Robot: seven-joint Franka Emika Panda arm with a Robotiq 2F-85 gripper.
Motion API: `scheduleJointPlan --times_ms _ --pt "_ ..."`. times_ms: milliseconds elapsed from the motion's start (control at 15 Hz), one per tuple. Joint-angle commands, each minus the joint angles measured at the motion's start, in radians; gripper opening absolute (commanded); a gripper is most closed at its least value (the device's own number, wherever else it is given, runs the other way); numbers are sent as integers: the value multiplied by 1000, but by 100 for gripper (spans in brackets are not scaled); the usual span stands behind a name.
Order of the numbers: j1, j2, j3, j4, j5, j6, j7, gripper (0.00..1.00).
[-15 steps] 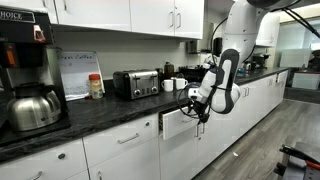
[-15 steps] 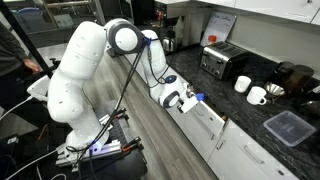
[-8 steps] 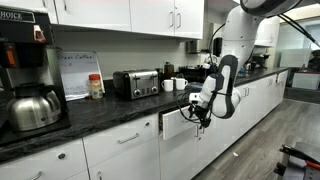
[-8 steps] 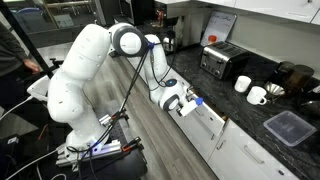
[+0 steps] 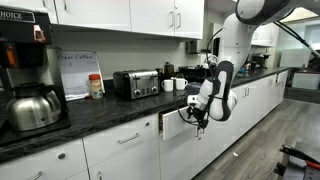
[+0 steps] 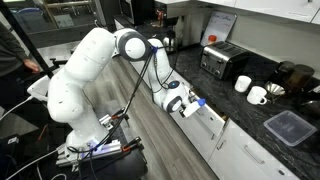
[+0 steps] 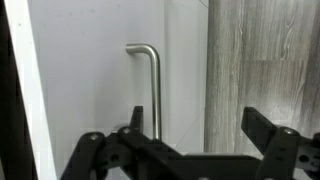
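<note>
My gripper (image 7: 200, 125) is open, its two black fingers wide apart at the bottom of the wrist view. Beyond it is a white drawer front (image 7: 100, 80) with a brushed metal bar handle (image 7: 153, 85). The handle lines up just inside the left finger (image 7: 134, 120), with no contact visible. In both exterior views the gripper (image 5: 191, 106) (image 6: 188, 103) hovers at the front of a top drawer (image 5: 178, 124) (image 6: 212, 120) that stands slightly pulled out under the dark counter.
On the counter (image 5: 110, 108) stand a toaster (image 5: 136, 83), a coffee maker with kettle (image 5: 30, 95), mugs (image 6: 257, 95) and a dark lidded container (image 6: 290, 127). Wood-look floor (image 7: 265, 60) lies beside the cabinets. The arm's base sits on a dark raised stand, with cables (image 6: 95, 145) around it.
The arm's upper links have swung a little. The gripper has shifted only slightly at the drawer front and stays open.
</note>
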Motion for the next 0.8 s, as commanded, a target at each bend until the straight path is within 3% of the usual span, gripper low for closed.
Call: scheduleJointPlan --times_ms 0,467,733 --pt "-22 42 7 51 -44 -1 25 100" --pt "-50 25 30 -25 -92 -11 69 100" --pt "-31 -6 11 -77 -102 -15 90 100"
